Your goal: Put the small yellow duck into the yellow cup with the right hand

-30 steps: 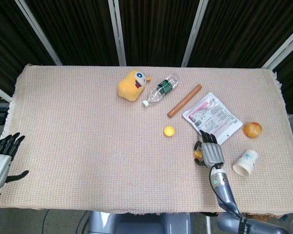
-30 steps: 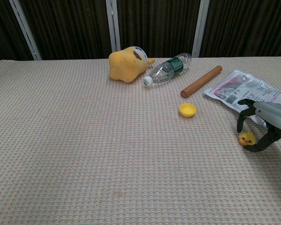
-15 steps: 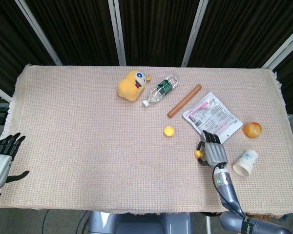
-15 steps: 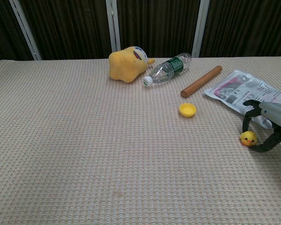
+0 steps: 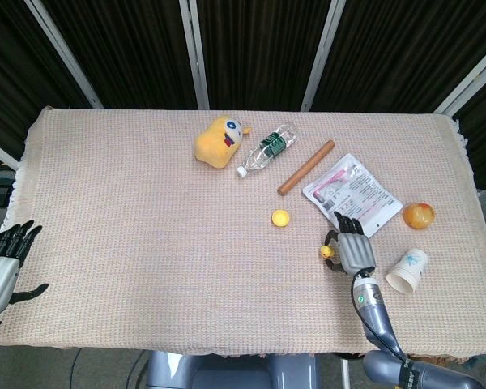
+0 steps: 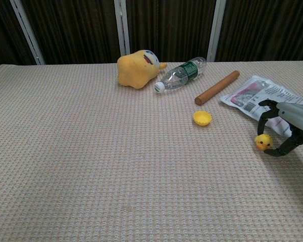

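Note:
The small yellow duck (image 5: 327, 252) (image 6: 263, 142) is at the table's right front, pinched between the thumb and fingers of my right hand (image 5: 352, 247) (image 6: 285, 126). The fingers arch over its top and the thumb curls under it. The yellow cup (image 5: 281, 217) (image 6: 202, 118), small and shallow, stands upright to the left of the hand and a little farther back, apart from it. Whether the duck still touches the cloth is unclear. My left hand (image 5: 2, 263) hangs off the table's left front edge, fingers spread, holding nothing.
A yellow plush toy (image 5: 219, 140), a lying water bottle (image 5: 266, 149) and a wooden rod (image 5: 306, 167) are at the back. A printed packet (image 5: 352, 194) lies just behind the right hand. An orange ball (image 5: 419, 215) and a tipped paper cup (image 5: 407, 271) are at its right.
My right hand closed around the duck and shifted slightly away from me and leftward, carrying the duck along. The left hand stayed still.

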`<action>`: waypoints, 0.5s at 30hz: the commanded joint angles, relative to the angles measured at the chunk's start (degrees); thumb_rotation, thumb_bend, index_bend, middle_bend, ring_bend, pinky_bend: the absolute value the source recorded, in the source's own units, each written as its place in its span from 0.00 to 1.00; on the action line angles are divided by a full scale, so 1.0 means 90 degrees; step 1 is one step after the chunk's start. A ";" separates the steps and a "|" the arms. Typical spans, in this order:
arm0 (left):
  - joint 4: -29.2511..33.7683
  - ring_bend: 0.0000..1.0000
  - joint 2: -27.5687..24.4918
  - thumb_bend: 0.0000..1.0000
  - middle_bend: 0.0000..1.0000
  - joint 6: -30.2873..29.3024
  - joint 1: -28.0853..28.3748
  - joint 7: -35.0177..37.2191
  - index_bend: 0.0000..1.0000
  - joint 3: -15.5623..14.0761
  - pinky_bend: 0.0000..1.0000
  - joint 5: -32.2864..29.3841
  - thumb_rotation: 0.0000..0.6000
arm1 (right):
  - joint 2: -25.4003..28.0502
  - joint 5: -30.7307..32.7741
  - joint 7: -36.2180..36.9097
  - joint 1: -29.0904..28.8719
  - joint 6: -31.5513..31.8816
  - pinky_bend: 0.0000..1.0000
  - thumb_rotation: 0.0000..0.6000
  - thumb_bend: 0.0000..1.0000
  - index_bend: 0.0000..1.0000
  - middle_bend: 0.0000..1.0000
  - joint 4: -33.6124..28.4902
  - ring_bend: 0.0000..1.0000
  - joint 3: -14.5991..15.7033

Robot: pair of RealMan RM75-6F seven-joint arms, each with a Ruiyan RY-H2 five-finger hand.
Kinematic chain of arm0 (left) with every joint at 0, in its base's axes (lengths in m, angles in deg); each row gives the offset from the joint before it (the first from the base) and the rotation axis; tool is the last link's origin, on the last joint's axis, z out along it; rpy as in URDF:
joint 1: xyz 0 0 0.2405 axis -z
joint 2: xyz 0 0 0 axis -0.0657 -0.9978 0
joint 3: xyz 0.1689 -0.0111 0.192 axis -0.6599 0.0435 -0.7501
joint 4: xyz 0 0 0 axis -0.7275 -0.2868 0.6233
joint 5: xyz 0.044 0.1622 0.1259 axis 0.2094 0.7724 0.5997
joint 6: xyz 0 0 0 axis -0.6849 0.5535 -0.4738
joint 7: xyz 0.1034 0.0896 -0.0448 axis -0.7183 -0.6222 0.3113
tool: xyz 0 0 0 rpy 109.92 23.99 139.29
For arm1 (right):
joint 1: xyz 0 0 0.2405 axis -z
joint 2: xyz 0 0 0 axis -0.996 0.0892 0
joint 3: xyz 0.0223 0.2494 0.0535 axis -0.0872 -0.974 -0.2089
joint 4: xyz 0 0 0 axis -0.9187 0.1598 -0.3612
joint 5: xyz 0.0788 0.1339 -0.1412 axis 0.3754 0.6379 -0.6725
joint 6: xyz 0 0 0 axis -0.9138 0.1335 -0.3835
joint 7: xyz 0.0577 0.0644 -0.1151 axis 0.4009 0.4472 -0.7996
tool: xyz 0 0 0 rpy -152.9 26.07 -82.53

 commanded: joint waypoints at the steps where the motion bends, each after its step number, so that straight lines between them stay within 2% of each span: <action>1: -0.0001 0.00 0.0001 0.00 0.00 -0.0004 0.0002 -0.0002 0.00 0.0000 0.11 0.0006 1.00 | 0.0019 -0.0060 -0.0042 -0.0074 0.0036 0.00 1.00 0.21 0.51 0.00 -0.0091 0.00 -0.0080; 9: -0.0017 0.00 0.0009 0.00 0.00 -0.0060 0.0002 0.0025 0.00 -0.0005 0.11 0.0083 1.00 | -0.0010 -0.0201 -0.0384 -0.0470 -0.0001 0.00 1.00 0.21 0.51 0.00 -0.0304 0.00 -0.0348; 15: -0.0072 0.00 0.0030 0.00 0.00 -0.0123 0.0001 0.0083 0.00 -0.0009 0.11 0.0160 1.00 | -0.0177 -0.0063 -0.0604 -0.0855 -0.0220 0.00 1.00 0.21 0.51 0.00 -0.0159 0.00 -0.0602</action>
